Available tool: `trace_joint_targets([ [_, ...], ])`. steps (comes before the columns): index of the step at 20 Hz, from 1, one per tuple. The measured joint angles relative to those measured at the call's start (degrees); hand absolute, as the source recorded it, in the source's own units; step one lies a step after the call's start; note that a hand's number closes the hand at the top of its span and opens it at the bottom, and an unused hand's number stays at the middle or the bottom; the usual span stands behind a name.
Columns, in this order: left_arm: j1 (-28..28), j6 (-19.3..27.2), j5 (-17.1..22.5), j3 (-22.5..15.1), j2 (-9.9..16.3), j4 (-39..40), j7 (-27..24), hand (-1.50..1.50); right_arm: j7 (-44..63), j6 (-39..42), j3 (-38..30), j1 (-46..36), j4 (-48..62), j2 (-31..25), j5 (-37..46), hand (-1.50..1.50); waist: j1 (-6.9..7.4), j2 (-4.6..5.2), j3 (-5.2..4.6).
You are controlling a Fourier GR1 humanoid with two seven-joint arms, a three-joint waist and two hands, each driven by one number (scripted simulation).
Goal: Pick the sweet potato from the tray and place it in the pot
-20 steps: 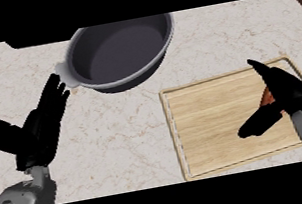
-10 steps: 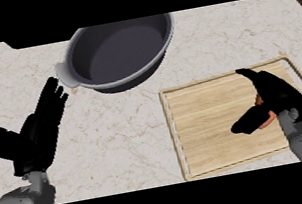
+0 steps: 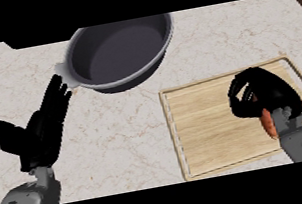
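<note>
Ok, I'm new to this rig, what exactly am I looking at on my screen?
You are seeing through the robot's head, looking steeply down at a marble counter. The two black shapes are its hands. The left robot hand rests open beside the grey pot. The right robot hand is over the wooden tray, fingers curled round the orange sweet potato, mostly hidden beneath it. Nothing shows inside the pot.
</note>
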Motion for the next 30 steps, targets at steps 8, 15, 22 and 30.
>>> trace_joint_targets([
  [8, -1.68, -0.8, -0.07, -0.84, -0.73, 1.07, 0.07, 0.0, -16.06, 5.7, 7.1, -13.73, 16.03, 1.24, 4.03, 1.5, 2.16, 0.63, 0.05],
  [15, -1.48, -0.81, -0.49, 0.15, -0.36, 0.82, 0.44, 0.0, -26.41, -0.1, 6.09, -21.97, 27.02, 1.29, 11.64, 1.5, 1.07, 0.31, 0.03],
  [22, -0.42, -0.89, -0.23, 0.8, -0.54, -0.21, 1.13, 0.0, -29.06, -1.41, 1.5, -25.62, 20.0, -0.99, 12.71, 1.5, 0.13, -0.05, 0.01],
  [30, -0.29, -1.04, -0.12, 1.62, -0.43, -0.74, 1.52, 0.0, -30.86, 1.4, -4.4, -33.24, 9.26, -2.14, 9.38, 1.5, -0.12, -0.17, -0.01],
])
